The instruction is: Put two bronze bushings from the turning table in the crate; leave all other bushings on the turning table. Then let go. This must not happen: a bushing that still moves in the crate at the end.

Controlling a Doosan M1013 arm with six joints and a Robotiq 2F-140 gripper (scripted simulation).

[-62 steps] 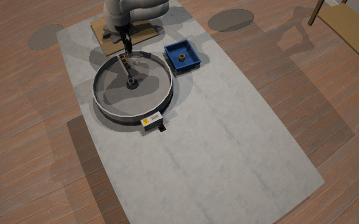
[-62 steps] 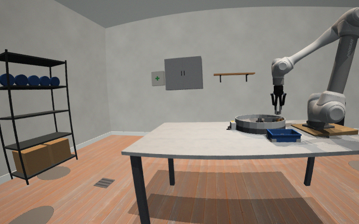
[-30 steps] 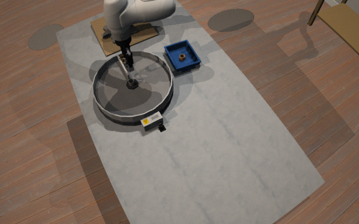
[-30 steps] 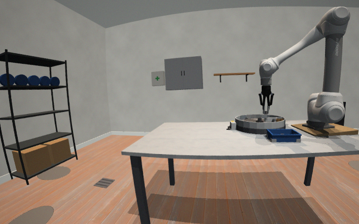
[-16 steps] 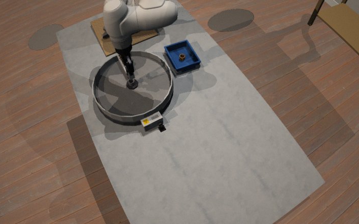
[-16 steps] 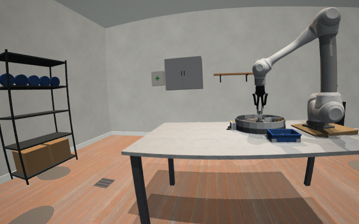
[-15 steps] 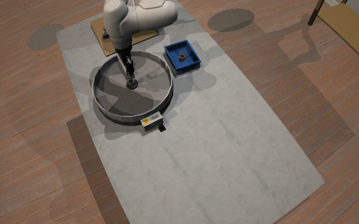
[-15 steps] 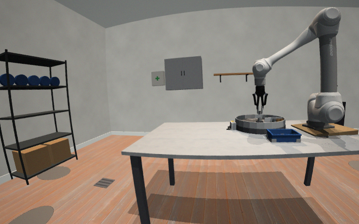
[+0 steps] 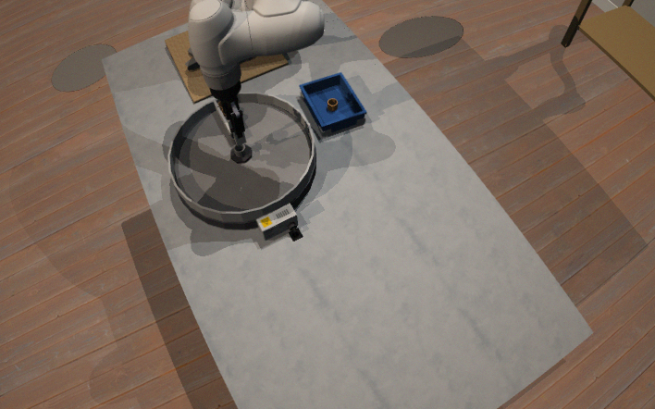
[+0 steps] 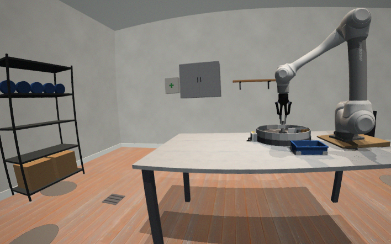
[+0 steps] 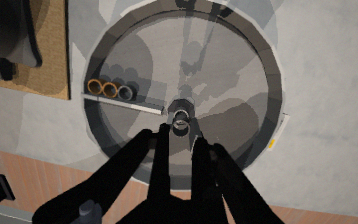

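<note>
My gripper (image 9: 238, 137) (image 10: 283, 119) (image 11: 181, 121) is shut on a grey bushing (image 10: 283, 122) (image 11: 181, 128) and holds it above the middle hub of the turning table (image 9: 241, 218) (image 10: 270, 138) (image 11: 276, 87). Two bronze bushings (image 11: 95, 86) (image 11: 110, 90) stand in a row at the turning table's edge beside the straight divider, with another grey bushing (image 11: 126, 92) at the row's inner end. In the top view the arm hides most of that row. The blue crate (image 9: 343, 123) (image 10: 309, 149) holds one bronze bushing (image 9: 331, 103).
A raised wall rings the turning table, and a pale divider (image 11: 131, 104) runs from it towards the hub. A small white box (image 9: 277, 220) (image 10: 253, 136) with a yellow label sits against the outside. The arm's base stands on a wooden board (image 9: 195, 91) (image 10: 376, 142) behind.
</note>
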